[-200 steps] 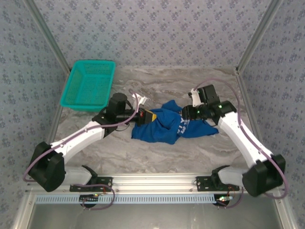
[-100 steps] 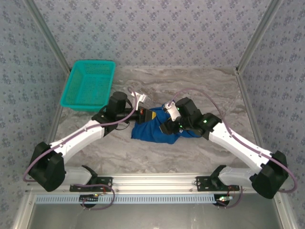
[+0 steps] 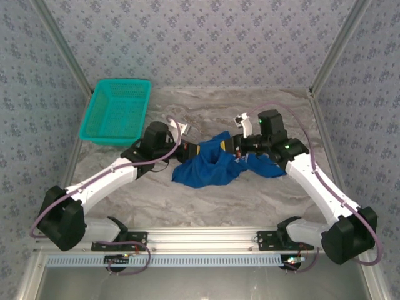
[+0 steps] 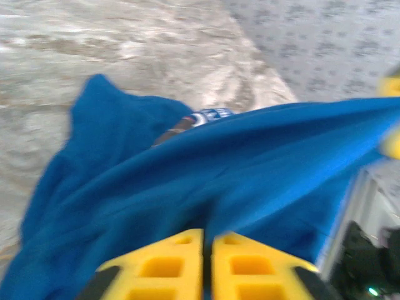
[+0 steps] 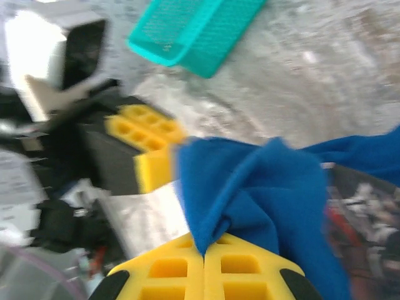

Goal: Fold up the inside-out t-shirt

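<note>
Marbled grey tabletop (image 3: 206, 206), walled in by patterned panels, carries the royal-blue t-shirt (image 3: 206, 170) near its middle, where it is seen as a crumpled heap with a band of cloth raised between the two arms. No flat layer, straight edge or clean crease is found anywhere, so the folding is judged to be at an early stage: the garment has yet to be spread out, and every fold is left to be made. The left gripper (image 3: 199, 150) is shown in its wrist view with its yellow pads almost together and fabric pinched at their tips. The right gripper (image 3: 232, 145) is seen closed, a tuft of blue cloth clamped between its pads. A teal mesh basket (image 3: 115, 111) is set well apart at the far left corner. Both wrist views are blurred. Which part of the shirt is held by each gripper cannot be told, and neither sleeves nor collar can be made out in the bunched cloth.
</note>
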{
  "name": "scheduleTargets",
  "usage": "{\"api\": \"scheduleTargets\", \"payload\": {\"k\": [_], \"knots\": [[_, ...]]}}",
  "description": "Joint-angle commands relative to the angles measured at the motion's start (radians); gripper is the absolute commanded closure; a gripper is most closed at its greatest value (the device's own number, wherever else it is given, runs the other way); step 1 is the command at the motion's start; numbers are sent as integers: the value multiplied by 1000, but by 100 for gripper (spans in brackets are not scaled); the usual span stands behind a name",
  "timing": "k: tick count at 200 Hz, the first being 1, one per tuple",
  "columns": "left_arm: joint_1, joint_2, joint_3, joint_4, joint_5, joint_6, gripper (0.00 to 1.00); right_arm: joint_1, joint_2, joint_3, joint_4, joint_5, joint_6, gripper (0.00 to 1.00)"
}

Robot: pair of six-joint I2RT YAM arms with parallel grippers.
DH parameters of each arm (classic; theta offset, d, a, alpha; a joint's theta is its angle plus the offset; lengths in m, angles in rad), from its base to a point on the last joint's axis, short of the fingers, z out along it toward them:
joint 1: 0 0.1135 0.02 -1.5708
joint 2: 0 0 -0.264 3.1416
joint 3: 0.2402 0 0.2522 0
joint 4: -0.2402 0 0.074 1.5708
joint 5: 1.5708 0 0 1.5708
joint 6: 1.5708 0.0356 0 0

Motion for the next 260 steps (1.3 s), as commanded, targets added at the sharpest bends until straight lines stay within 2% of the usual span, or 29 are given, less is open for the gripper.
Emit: {"api": "scheduleTargets", "payload": {"k": [1,22,49,77,98,121,179,193,212,218,225,230,243,251,260], "knots": [[4,8,24,-76,-175,34,69,-13,6,50,66,-253,164,100],[-19,-45,2,-54,-147,58,55,-24,27,57,88,-271,210,100],[-73,-151,-50,-2,-106,115,42,-44,54,73,83,-262,242,100],[-133,-242,-80,12,-108,204,35,-59,88,112,11,-254,240,100],[-156,-221,-56,-18,-87,252,34,-60,95,125,-13,-255,231,100],[-171,-118,26,-79,-62,264,37,-58,94,125,-6,-254,233,100],[-178,34,140,-80,-33,268,46,-53,91,114,-7,-256,227,100],[-173,65,156,-82,-38,269,58,-49,89,115,-7,-264,217,100],[-144,100,161,-53,19,233,84,-56,90,142,-77,-257,145,100],[-130,107,159,-33,64,203,92,-64,91,150,-146,-225,105,100],[-113,108,153,-4,101,154,100,-73,92,211,-270,-114,59,98],[-102,103,145,22,118,107,100,-76,94,248,-357,10,24,94],[-73,89,123,96,160,-26,100,-62,80,304,-493,356,-14,72],[-64,83,114,129,171,-106,100,-43,56,294,-508,475,-14,65],[-63,81,119,140,178,-164,100,-9,14,250,-472,518,-5,61]]}}
